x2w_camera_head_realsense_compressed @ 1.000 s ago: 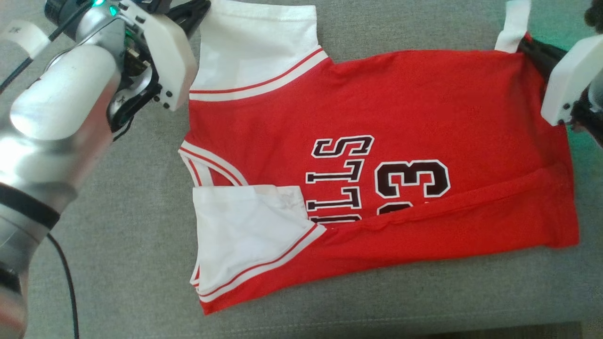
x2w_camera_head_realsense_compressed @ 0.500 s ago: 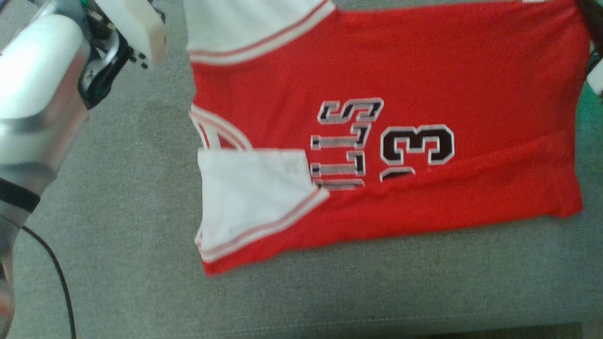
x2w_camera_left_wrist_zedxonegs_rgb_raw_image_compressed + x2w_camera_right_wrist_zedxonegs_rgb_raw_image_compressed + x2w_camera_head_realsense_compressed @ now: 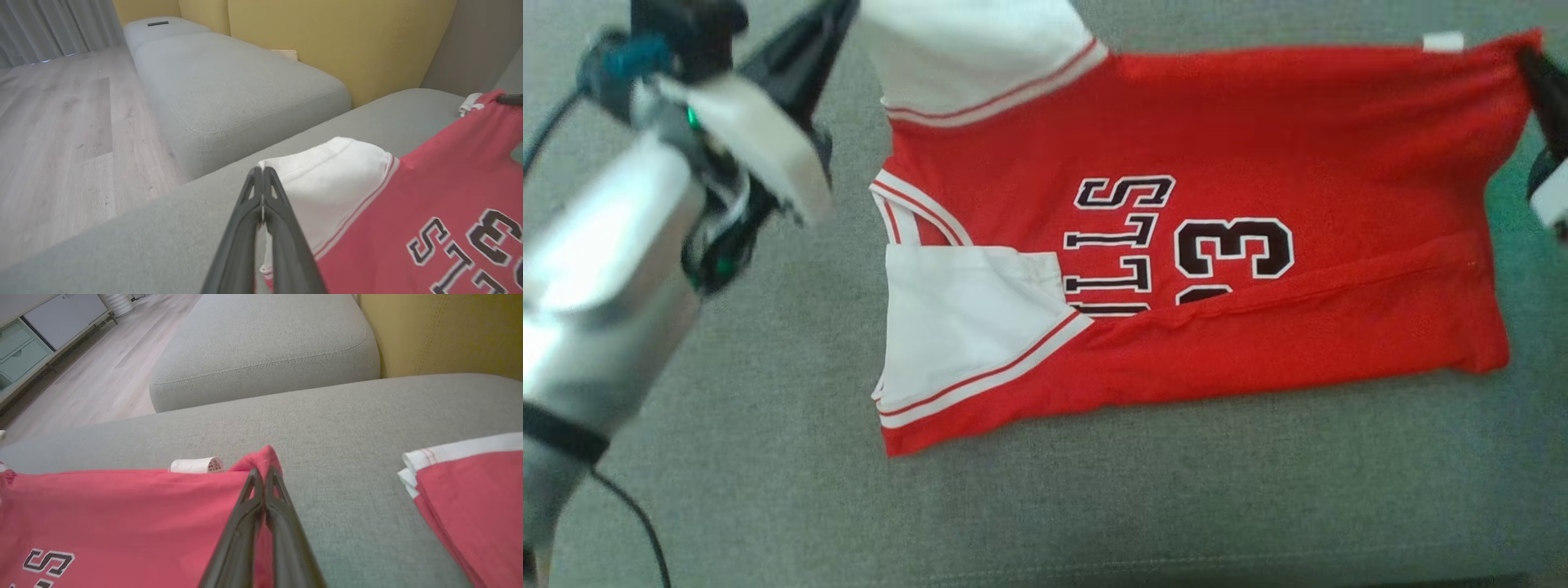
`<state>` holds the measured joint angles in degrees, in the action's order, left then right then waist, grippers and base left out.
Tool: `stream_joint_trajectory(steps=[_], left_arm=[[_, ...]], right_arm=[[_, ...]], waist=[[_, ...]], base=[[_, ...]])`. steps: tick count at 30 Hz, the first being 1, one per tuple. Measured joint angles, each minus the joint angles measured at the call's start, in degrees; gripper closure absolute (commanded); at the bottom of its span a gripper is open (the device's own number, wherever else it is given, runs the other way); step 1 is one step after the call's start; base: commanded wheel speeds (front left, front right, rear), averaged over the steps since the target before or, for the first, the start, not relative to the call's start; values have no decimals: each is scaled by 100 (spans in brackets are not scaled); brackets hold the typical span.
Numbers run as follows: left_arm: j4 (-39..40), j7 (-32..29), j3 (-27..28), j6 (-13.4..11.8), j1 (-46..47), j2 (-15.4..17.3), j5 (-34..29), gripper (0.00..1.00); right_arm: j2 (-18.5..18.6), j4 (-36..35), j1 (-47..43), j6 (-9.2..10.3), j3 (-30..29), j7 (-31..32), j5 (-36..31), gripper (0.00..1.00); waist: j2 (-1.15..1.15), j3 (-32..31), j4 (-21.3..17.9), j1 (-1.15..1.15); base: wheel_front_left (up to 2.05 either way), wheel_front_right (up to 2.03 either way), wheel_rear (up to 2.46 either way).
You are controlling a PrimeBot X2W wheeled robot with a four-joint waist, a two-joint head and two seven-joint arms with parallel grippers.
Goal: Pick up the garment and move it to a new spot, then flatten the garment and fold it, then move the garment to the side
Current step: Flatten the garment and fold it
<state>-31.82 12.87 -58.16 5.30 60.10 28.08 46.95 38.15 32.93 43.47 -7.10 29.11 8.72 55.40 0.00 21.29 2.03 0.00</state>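
Jersey (image 3: 1258,147) is pinched at both far corners: left gripper (image 3: 261,173) on white sleeve, right gripper (image 3: 261,473) on red hem; lettering partly hidden under the fold.

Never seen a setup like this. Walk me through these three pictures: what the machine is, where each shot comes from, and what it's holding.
It is a two-armed robot. One camera on its head looks down; the others sit on each wrist, looking along that arm's dark fingers. A red jersey lies partly folded on a grey sofa cushion. The left gripper is shut on the white sleeve; the right gripper is shut on the jersey's far red corner. A second red garment lies beside it.
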Motion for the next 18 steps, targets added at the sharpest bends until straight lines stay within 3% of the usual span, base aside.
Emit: stream_joint_trajectory(steps=[5, 7, 18], left_arm=[[716, 51, 4, -276, -699, 268, 103, 100], [1273, 86, 22, -546, -1255, 456, 224, 100], [2571, 92, 40, -1306, -2694, 996, 447, 100]], right_arm=[[27, -211, -447, 0, 0, -124, 60, 100], [52, -333, -801, 0, -43, -175, 74, 100], [36, -442, -1801, 0, -466, -183, 88, 100]], waist=[[0, -184, -3, 0], [0, -321, -3, 0], [0, -545, 8, 0]], base=[[0, 0, 0], [0, 0, 0], [0, 0, 0]])
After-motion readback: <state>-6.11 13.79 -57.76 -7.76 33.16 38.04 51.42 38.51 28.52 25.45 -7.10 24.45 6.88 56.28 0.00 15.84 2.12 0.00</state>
